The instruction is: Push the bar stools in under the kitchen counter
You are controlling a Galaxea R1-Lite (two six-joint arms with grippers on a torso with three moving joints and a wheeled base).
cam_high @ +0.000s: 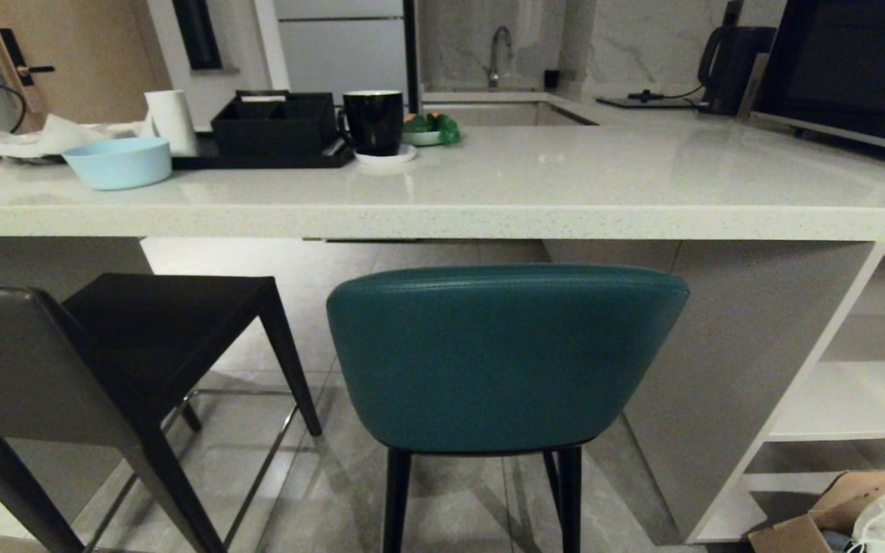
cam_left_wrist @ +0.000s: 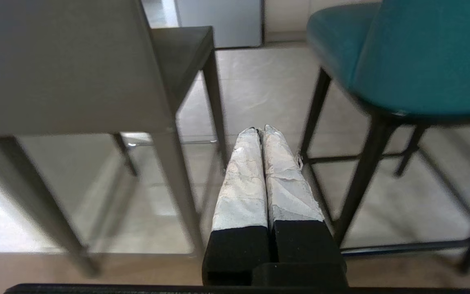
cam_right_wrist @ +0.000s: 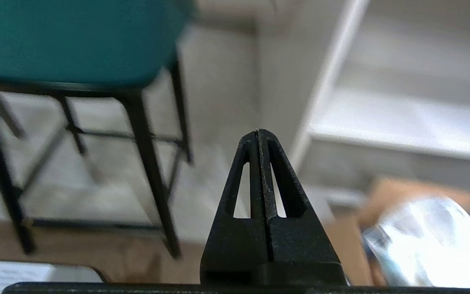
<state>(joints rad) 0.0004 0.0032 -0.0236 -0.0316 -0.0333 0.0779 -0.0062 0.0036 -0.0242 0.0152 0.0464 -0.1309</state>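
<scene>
The teal bar stool (cam_high: 500,357) stands in front of the white speckled kitchen counter (cam_high: 442,219), its curved back facing me, below the counter's front edge. The dark grey bar stool (cam_high: 66,369) stands at the left, turned at an angle, its seat near the counter edge. Neither gripper shows in the head view. My left gripper (cam_left_wrist: 259,131), white-wrapped fingers pressed together, is low between the grey stool (cam_left_wrist: 67,69) and the teal stool (cam_left_wrist: 414,53), touching neither. My right gripper (cam_right_wrist: 258,132) is shut on nothing, to the right of the teal stool (cam_right_wrist: 76,41), near the counter's white side panel (cam_right_wrist: 333,69).
On the counter are a light blue bowl (cam_high: 118,162), a black tray (cam_high: 273,127), a black mug (cam_high: 373,121) and a paper roll (cam_high: 171,119). White shelves (cam_high: 850,399) fill the counter's right end. A cardboard box (cam_high: 842,514) with a white bag lies on the floor at right.
</scene>
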